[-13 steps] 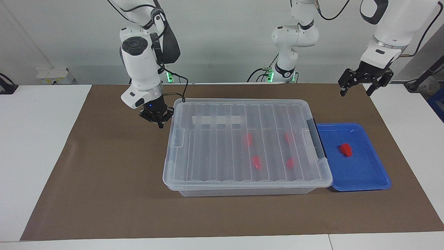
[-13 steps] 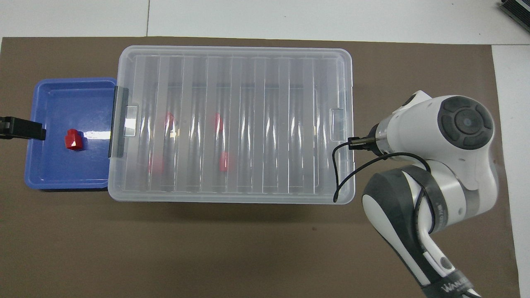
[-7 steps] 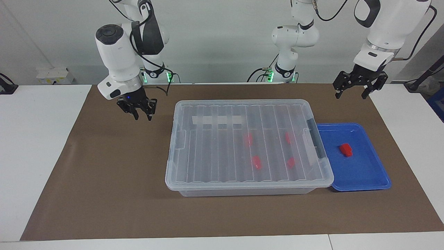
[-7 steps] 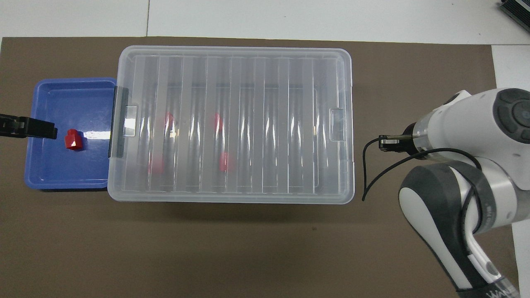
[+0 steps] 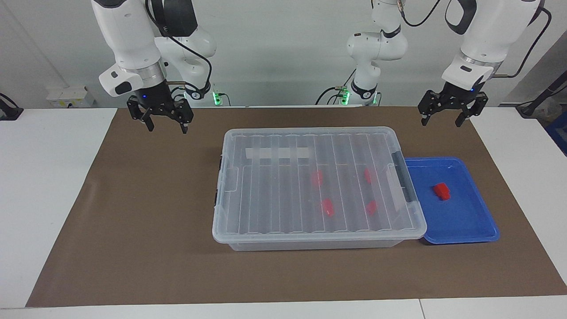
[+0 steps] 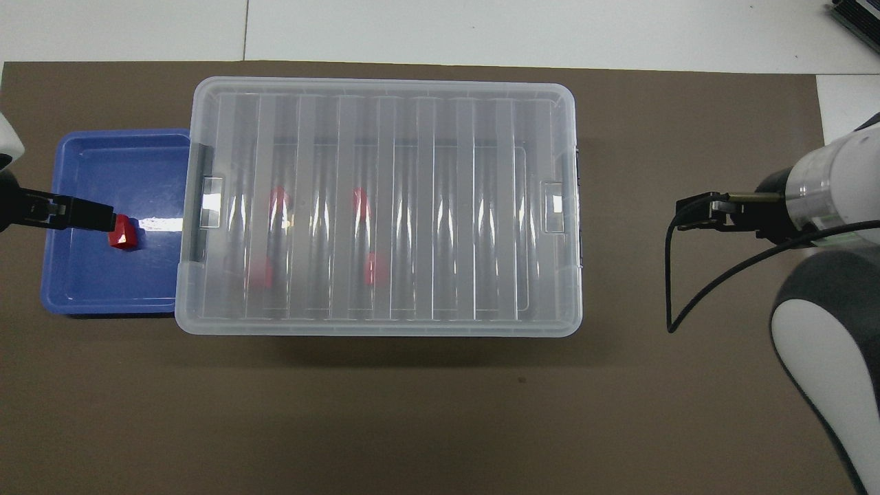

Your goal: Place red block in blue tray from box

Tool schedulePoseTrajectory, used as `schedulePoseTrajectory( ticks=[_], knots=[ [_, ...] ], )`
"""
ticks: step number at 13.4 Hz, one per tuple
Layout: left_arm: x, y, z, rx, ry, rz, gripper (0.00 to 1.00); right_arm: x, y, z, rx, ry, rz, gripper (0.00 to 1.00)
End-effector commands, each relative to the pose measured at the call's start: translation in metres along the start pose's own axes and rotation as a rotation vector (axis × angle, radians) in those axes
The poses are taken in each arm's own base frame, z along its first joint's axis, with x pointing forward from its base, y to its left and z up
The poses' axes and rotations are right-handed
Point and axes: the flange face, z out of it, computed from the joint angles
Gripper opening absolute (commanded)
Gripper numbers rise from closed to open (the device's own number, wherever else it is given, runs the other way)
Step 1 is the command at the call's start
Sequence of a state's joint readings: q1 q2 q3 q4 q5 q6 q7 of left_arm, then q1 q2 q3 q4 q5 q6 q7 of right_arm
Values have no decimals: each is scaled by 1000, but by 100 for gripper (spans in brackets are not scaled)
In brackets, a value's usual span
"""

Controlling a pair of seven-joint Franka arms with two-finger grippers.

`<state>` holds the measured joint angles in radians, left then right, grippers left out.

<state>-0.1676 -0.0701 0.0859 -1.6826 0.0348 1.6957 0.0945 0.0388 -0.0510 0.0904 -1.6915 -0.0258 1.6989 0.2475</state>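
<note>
One block placed: you can see a red block lying loose on the floor of the blue tray, touching nothing but the tray.
Four blocks left: four more red blocks show through the ribbed lid of the box, all in the half toward the left arm's end of the table.
Box: the lid sits flat on it, and its dark grey handle end is just beside the tray.
Left gripper: the left gripper hangs over the blue tray, fingers spread, holding nothing.
Right gripper: the right gripper hangs over the mat near the box's other end, fingers spread wide, holding nothing.
Step in hand: you are, as I judge it, at the close of the task; a block is in the tray, the box looks closed, and both arms stand clear of it.
Next move: if you want one block only, nothing more is called for. For another, the lid must come off first, probably with a hold at each end tab, before any reach inside.
Caution: lifting the lid could shift the box against the tray.
</note>
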Motion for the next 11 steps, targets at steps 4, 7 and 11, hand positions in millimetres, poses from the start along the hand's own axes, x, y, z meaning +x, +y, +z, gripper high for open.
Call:
schedulePoseTrajectory(
  ticks=[4,7,11],
  knots=[
    [-8,7,-3,6,19,6,100,3,20,-6,-4,-44,-48,100],
    [-8,9,-2,10,17,8,100,-2,22,-1,-11,-60,-46,100],
    [-8,8,-1,10,12,5,100,-4,20,1,-10,-60,-38,100]
  ],
)
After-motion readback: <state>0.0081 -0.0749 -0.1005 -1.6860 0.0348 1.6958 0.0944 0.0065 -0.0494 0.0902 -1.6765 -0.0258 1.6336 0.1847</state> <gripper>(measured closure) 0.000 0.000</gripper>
